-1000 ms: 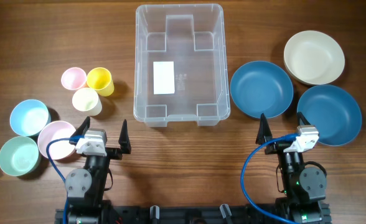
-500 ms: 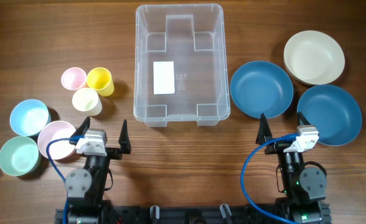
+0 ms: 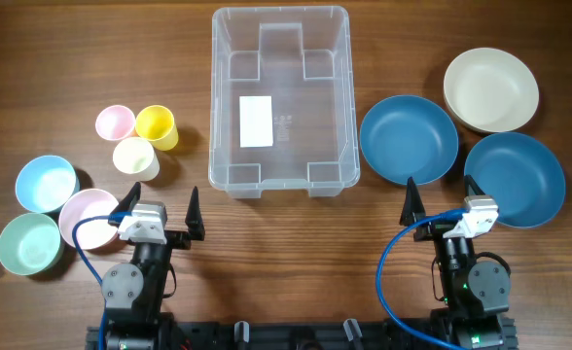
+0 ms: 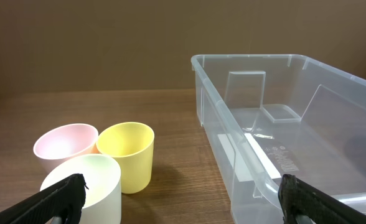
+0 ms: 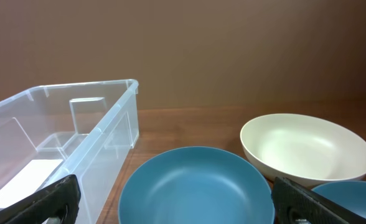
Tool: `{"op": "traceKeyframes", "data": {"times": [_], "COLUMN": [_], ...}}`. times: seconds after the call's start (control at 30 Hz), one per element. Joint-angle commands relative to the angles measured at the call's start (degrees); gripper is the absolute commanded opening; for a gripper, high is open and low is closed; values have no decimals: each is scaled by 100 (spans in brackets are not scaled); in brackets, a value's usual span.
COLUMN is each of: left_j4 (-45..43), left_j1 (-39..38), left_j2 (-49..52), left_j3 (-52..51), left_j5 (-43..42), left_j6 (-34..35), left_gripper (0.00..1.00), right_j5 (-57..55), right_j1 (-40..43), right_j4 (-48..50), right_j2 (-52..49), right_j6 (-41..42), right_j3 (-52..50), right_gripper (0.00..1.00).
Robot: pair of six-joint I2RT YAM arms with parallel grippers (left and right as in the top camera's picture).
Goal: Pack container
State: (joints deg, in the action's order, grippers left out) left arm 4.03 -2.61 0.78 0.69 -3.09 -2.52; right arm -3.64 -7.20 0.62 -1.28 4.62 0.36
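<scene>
- Mint bowl (image 3: 28, 243), pale blue bowl (image 3: 46, 183), pink bowl (image 3: 87, 216): clustered at far left, on table (image 3: 267, 253).
- Pink cup (image 3: 115, 122), cream cup (image 3: 135, 157), yellow cup (image 3: 156, 126): upright, tight group.
- Left gripper (image 3: 161, 206): near front edge, fingers spread wide.
- Container (image 3: 305, 126): table centre, far side, upright, open top; white label (image 3: 256, 122) on base.
- Blue bowl (image 3: 409, 139): just right of container.
- Right gripper (image 3: 442, 196): front edge, fingers spread wide.
- Cream bowl (image 3: 490, 89): far right.
- Second blue bowl (image 3: 515, 180): front of cream bowl.

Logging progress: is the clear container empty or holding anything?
Empty. Overhead, the container shows only its bare base and white label; bowls and cups all sit outside it.
</scene>
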Motion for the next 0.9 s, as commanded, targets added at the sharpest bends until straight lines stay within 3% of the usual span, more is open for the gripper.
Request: {"op": "traceKeyframes", "data": {"times": [0.0,0.1,0.27,0.4,0.6,0.87], "left_j4": [4,-52,70,306,1827,4009], "left_j1": [26,28,28,28,28,28], "left_j2": [-39,-39,-7,455,2013,4374], "left_j3": [-37,-37,129,802,2673,5296], "left_j5": [-50,-31,-52,-55,-55,-50], "left_j6": [70,664,1515,1676,1672,1626], "left_gripper": [100,100,100,100,100,100], "right_j5": [155,157,-122,-122,-107,-140], "right_j1": [-7,-7,15,15,15,166], "right_j4": [2,-4,-387,-498,-1965,-5263], "right_j2": [-39,-52,-374,-1200,-3051,-5171], "right_j6": [254,765,887,1086,1189,1038], "right_j3": [-4,-4,302,970,2986,6037], "right_gripper": [100,100,100,100,100,100]}}
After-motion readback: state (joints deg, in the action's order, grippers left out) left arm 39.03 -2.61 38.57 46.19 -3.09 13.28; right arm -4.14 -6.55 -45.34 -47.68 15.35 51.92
